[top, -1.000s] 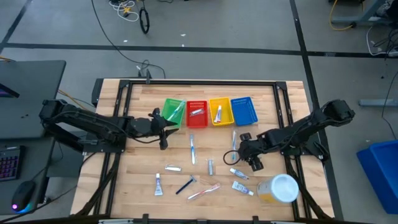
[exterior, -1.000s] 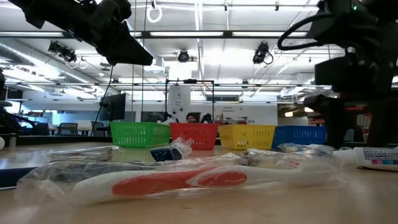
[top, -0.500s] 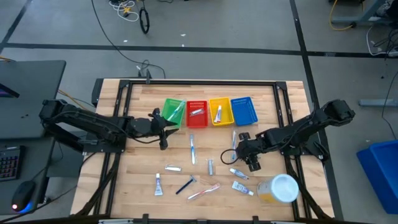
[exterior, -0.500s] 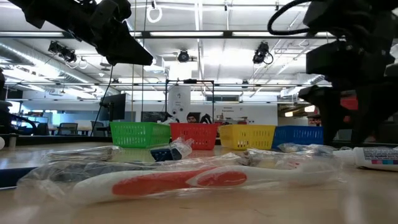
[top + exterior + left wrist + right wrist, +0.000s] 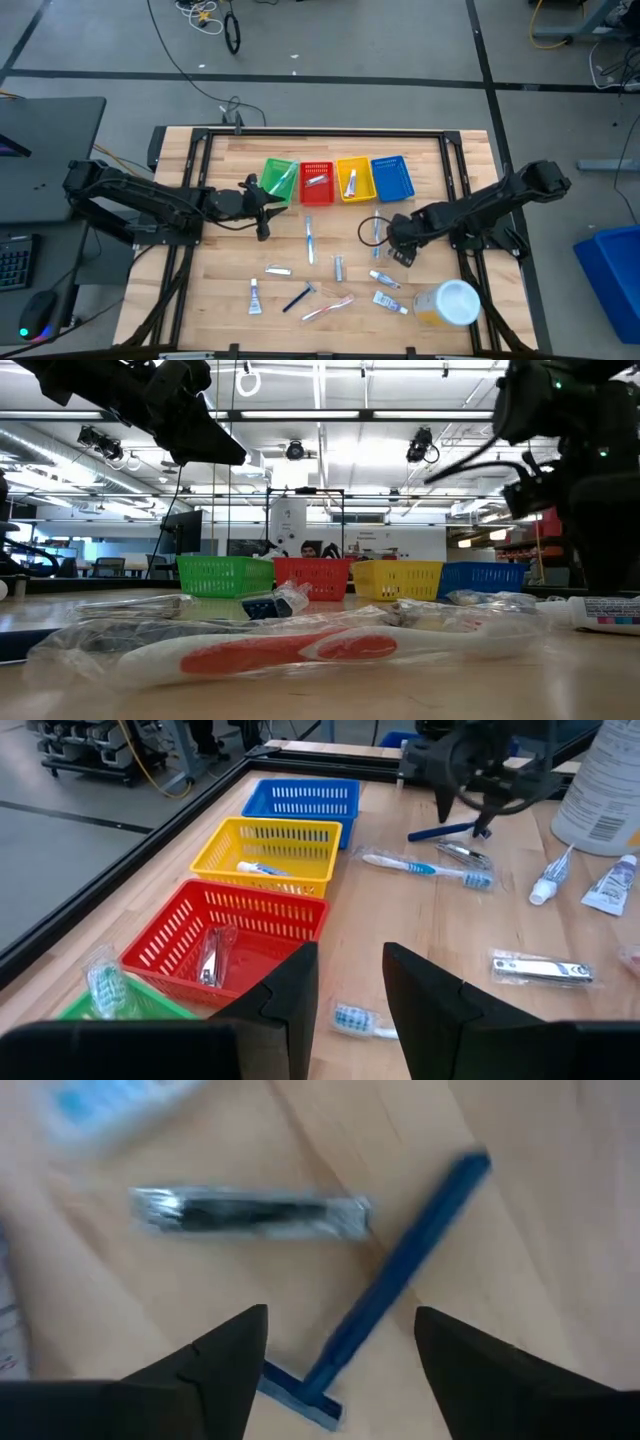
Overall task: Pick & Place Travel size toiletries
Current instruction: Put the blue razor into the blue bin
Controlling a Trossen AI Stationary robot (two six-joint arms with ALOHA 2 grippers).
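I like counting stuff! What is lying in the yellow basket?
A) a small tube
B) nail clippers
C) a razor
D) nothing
A: a small white-blue tube lies alone in the yellow basket, also seen from above.

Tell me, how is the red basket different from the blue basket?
The red basket holds a wrapped silvery item; the blue basket looks empty. The red basket sits between the green basket and the yellow basket; the blue basket ends the row, beside the yellow one. Both are slotted plastic baskets of the same shape.
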